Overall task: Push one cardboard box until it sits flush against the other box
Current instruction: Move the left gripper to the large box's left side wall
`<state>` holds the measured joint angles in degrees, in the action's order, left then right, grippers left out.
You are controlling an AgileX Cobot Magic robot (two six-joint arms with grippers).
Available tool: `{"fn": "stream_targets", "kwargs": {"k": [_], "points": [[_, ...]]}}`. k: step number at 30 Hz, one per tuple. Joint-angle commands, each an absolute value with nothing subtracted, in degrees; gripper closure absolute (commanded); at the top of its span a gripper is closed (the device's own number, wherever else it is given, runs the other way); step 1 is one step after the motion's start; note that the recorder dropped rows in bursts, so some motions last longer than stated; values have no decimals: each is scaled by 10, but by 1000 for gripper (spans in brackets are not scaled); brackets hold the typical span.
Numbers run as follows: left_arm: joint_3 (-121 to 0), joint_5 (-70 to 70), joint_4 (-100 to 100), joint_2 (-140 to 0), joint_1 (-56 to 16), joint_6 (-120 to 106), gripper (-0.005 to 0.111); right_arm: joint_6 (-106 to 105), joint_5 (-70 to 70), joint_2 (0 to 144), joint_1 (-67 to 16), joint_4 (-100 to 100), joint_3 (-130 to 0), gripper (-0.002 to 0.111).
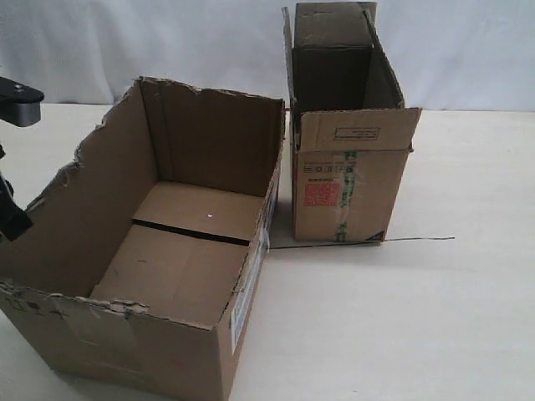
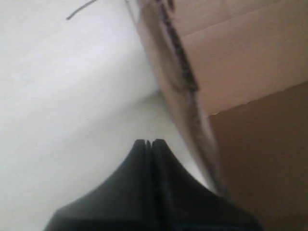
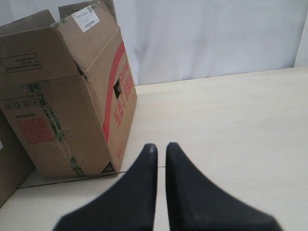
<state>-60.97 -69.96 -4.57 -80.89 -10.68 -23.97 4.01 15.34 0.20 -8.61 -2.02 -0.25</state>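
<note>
The cardboard box (image 1: 167, 334), wide with ragged torn top edges, stands open at the left and centre. The other box (image 1: 351, 192), narrow and tall with a red sticker and green-printed tape, stands just right of it. A narrow wedge of table separates their near sides, and their far corners nearly meet. My left gripper (image 1: 12, 219) is shut and empty at the cardboard box's outer left wall (image 2: 240, 72), its tips (image 2: 149, 142) close beside that wall. My right gripper (image 3: 158, 147) is outside the exterior view. It hovers over bare table to the right of the other box (image 3: 62, 120), its fingers a thin slit apart and empty.
The pale table (image 1: 401, 317) stretches to the right and front of the boxes. A thin dark line (image 1: 418, 240) runs along the table from the narrow box's base to the right. A white curtain hangs behind.
</note>
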Motion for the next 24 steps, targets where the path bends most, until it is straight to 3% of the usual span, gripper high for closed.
{"fn": "stream_targets", "kwargs": {"k": [1,4,6,8,16,24], "points": [[-712,-700,50,-794,-106,-198,107,34,150,0,-88,-21,0,103],[-841,-700,-135,-743,-106,-269,107,34,150,0,-88,-21,0,103],[-861,-700,-308,-735,-116,-295,107,34,150,0,-88,-21,0,103],[-829,-700,-382,-735,-193,-307,107,34,150,0,-88,-21,0,103],[-716,-700,-339,-749,-472,-275,107,34,150,0,-88,-21,0,103],[-653,-700,-212,-750,-608,-160,107,34,150,0,-88,-21,0,103]]}}
